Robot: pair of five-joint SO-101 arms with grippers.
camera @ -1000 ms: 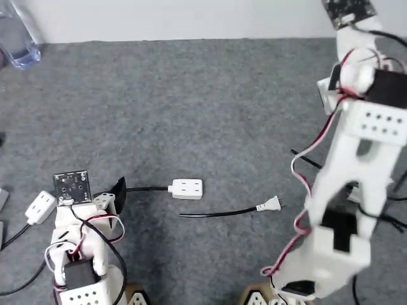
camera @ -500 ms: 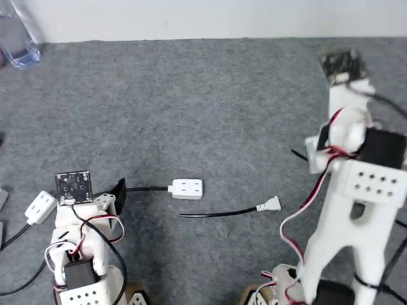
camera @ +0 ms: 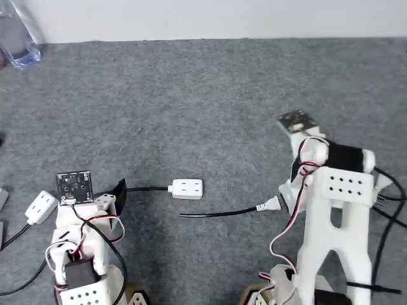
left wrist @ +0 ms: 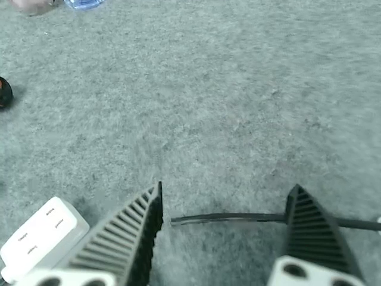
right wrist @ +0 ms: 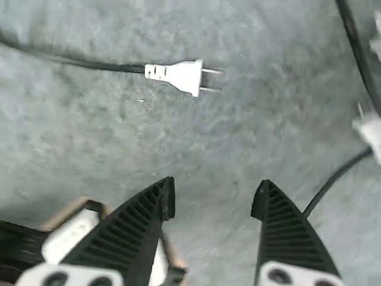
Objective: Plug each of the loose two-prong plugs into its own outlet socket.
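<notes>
Now the right fingers (right wrist: 134, 220), spread, have swung down near the plug (right wrist: 178, 74).

Both arms are built from white plastic shells. The left arm (camera: 79, 254), at the lower left of the high view, carries a black motor block (camera: 79, 276) and a small dark circuit board (camera: 72, 186) at its outer end. The right arm (camera: 334, 229), at the lower right, has a white bracket (camera: 341, 185) with two rows of round holes. Red, white and black wires (camera: 105, 221) loop along each arm. The left gripper (left wrist: 225, 196) and the right gripper (right wrist: 214, 190) each have two black, ribbed, tapering fingers (left wrist: 128, 235) on white mounts.
</notes>
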